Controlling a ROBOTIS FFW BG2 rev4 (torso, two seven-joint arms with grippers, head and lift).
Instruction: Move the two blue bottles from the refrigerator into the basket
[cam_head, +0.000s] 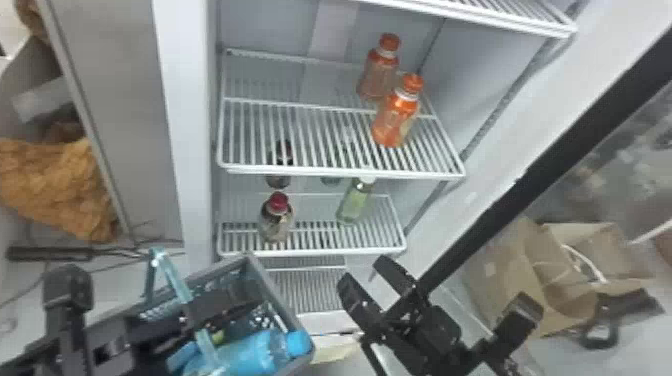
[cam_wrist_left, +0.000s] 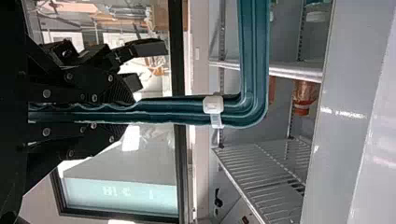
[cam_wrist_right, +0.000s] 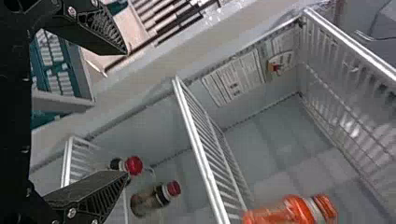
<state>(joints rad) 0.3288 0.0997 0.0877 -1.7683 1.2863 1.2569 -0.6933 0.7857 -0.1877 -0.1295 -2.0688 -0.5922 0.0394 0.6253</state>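
- The right gripper (cam_head: 362, 272) has its two black fingers well apart with nothing between them, beside the basket and in front of the refrigerator
- The left gripper (cam_wrist_left: 126, 111) is clamped on the basket's teal carrying handle (cam_wrist_left: 254, 56), which passes between its two ribbed fingers
- Next to the right gripper is the gray-rimmed basket (cam_head: 275, 295), where a light-blue plastic bottle (cam_head: 252, 352) lies on its side, its blue screw cap (cam_head: 298, 343) by the rim
- Near that bottle is another blue piece (cam_head: 182, 355), partly hidden by the handle and the left arm; whether it is the second blue bottle, one cannot tell
- Farther out, the lower wire shelf (cam_head: 320, 250) carries a dark bottle with a red cap (cam_head: 276, 225) and a green bottle with a pale cap (cam_head: 355, 202); two orange-capped bottles (cam_head: 380, 75) stand on the wire shelf above
- At least one blue bottle is delivered, so the task looks late or finished; the robot seems to be between a release and whatever follows
- If the blue piece is the second bottle, the next move calls only for easing the right arm clear of the rim while the left keeps the basket steady; if not, the right gripper must find that bottle and leave the other drinks standing
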